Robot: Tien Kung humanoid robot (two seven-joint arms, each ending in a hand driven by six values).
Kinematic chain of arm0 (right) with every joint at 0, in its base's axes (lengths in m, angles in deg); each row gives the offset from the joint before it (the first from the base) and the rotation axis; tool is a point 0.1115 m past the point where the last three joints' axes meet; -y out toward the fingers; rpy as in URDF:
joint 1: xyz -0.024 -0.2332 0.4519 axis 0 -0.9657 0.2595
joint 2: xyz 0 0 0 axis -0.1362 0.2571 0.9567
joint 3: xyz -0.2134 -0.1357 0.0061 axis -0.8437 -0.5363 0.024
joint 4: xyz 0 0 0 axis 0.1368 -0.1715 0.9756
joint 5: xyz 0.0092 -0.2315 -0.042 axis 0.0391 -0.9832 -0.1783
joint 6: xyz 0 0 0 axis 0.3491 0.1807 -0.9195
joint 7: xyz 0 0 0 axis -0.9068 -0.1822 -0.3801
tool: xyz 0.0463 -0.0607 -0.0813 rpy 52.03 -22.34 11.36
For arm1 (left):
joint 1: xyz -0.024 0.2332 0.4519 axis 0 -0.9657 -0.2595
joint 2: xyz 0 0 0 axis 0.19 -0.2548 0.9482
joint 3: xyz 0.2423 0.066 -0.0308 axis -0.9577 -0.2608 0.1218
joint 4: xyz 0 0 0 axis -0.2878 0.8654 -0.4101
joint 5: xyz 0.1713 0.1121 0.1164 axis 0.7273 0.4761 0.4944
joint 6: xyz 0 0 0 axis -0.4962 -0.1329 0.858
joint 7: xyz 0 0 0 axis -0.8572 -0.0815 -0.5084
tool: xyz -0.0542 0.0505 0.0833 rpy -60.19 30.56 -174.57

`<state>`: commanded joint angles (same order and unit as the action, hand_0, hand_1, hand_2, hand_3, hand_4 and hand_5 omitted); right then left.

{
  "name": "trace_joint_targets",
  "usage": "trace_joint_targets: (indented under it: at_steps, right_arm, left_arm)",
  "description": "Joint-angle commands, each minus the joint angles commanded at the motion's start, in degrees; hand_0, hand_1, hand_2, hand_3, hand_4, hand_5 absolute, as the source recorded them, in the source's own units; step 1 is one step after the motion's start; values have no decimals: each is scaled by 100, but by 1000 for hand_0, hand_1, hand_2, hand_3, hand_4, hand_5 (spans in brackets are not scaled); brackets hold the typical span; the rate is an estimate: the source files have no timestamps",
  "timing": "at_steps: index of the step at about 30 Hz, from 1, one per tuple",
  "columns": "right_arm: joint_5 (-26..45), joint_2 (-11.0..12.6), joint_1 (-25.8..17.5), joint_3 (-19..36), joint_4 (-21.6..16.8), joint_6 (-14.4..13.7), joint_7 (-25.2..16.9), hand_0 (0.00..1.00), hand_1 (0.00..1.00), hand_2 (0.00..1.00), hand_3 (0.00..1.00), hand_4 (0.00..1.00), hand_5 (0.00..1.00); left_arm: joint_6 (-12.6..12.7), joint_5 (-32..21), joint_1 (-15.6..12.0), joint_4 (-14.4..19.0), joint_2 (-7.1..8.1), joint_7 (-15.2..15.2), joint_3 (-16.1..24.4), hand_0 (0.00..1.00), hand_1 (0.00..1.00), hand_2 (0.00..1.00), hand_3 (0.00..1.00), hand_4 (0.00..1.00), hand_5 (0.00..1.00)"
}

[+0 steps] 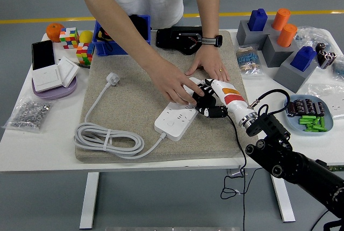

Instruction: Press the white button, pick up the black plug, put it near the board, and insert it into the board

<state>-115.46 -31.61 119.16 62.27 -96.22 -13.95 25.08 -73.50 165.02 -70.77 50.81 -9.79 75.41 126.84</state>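
A white power strip [174, 121] lies slantwise on the beige mat [123, 102], and its cable coils at the mat's front left [107, 139] and ends in a white plug [112, 78]. My right hand [207, 103] rests at the strip's far end, black against the white casing. I cannot make out a black plug apart from the hand. A person at the far side lays one hand [174, 86] over the strip's far half, touching my hand. The person's other hand [212, 67] presses flat on the mat just behind. My left arm is out of view.
A blue bin [115, 40] and a black device [180, 38] stand at the mat's back edge. Grey blocks with blue and orange pegs [279, 37] and a blue plate of batteries [309, 114] sit right. Puzzle cubes [70, 37], switches [54, 78] and bagged screws [32, 113] sit left.
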Motion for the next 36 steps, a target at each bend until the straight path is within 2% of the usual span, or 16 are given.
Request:
trace_joint_targets:
  at_steps: [13,29,30,35,36]
  right_arm:
    - [19,0,91,98,149,-53,-72,505,473,497,582,797,2]
    - [57,0,84,-4,113,99,134,514,479,506,583,797,2]
    - [81,0,85,-13,114,133,148,731,670,619,715,998,160]
    - [235,0,86,-44,97,278,124,731,670,619,715,998,160]
    - [263,0,86,-50,94,313,120,843,794,737,799,998,353]
  left_arm:
    - [3,14,25,0,-1,-10,6,681,675,656,677,527,177]
    - [7,12,44,0,-7,-16,11,682,675,656,677,525,178]
    - [7,10,46,0,-6,-15,13,681,675,656,677,526,179]
    - [7,21,49,0,-7,-15,22,681,675,656,677,526,179]
    - [8,12,48,0,-6,-16,17,681,674,656,677,526,178]
